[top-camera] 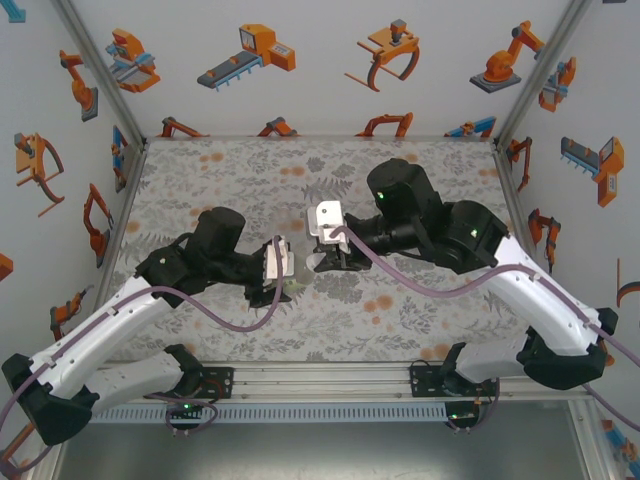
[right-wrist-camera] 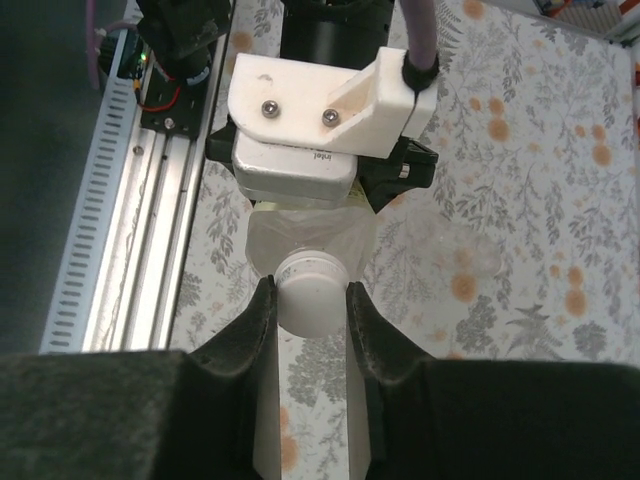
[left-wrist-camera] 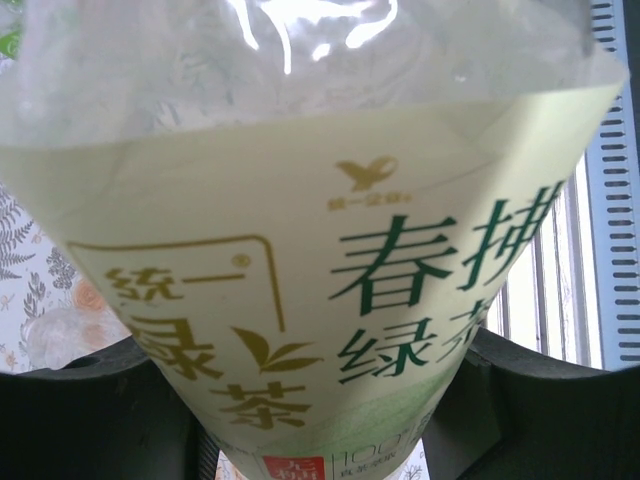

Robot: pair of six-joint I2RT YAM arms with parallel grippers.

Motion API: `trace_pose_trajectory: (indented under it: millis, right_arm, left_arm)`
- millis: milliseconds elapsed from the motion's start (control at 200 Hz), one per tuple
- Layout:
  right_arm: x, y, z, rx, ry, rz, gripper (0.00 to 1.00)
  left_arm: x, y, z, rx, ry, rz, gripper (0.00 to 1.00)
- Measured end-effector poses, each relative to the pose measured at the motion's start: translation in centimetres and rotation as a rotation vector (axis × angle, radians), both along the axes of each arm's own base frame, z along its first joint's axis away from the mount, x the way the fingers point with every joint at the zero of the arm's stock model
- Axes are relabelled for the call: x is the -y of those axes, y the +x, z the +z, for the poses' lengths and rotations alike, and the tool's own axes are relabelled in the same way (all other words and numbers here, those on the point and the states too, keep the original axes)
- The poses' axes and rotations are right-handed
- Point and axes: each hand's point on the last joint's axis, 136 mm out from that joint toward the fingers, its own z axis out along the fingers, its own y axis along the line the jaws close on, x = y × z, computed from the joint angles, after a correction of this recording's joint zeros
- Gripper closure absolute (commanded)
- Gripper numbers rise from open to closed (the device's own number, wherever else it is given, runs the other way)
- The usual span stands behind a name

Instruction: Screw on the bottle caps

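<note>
Nearest, the taller bottle (left-wrist-camera: 320, 250) with its pale yellow-green label is clamped between the dark fingers of the left gripper (left-wrist-camera: 320, 405), held over the middle of the floral mat (top-camera: 230, 170), neck pointing right. From the right, the right gripper (right-wrist-camera: 311, 300) has its jaws squeezed onto the white cap (right-wrist-camera: 312, 285), which sits on the bottle's mouth.

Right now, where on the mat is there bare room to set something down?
The far strip of the mat along the back wall is bare, as is the near strip between the two arm bases. Crowded: the middle, where the left end effector holds the bottle and the right end effector grips the white cap.
</note>
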Motion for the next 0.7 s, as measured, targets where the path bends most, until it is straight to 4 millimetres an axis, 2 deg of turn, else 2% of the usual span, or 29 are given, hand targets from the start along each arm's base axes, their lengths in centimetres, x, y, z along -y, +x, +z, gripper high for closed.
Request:
trace_pose_trajectory:
  millis: [170, 250, 381, 596, 701]
  right_arm:
    - [0.1, 0.8, -0.4, -0.126, 0.042, -0.130, 1.00]
    - [0.3, 1.8, -0.7, -0.236, 0.072, -0.253, 1.00]
    - [1.0, 3.9, -1.6, -0.517, 0.123, -0.542, 1.00]
    - [3.1, 6.4, -4.8, -1.043, 0.207, -1.013, 1.00]
    - [3.8, 6.8, -5.7, -1.168, 0.230, -1.130, 0.90]
  left_arm:
    - [-0.3, -0.1, -0.5, -0.014, 0.022, 0.007, 0.95]
    - [-0.4, 0.0, -0.7, -0.011, 0.029, 0.016, 0.95]
    - [-0.5, 0.4, -1.1, -0.012, 0.040, 0.037, 0.95]
    - [-0.5, 0.9, -2.4, -0.035, 0.078, 0.059, 0.95]
    - [-0.4, 1.0, -2.7, -0.041, 0.089, 0.062, 0.96]
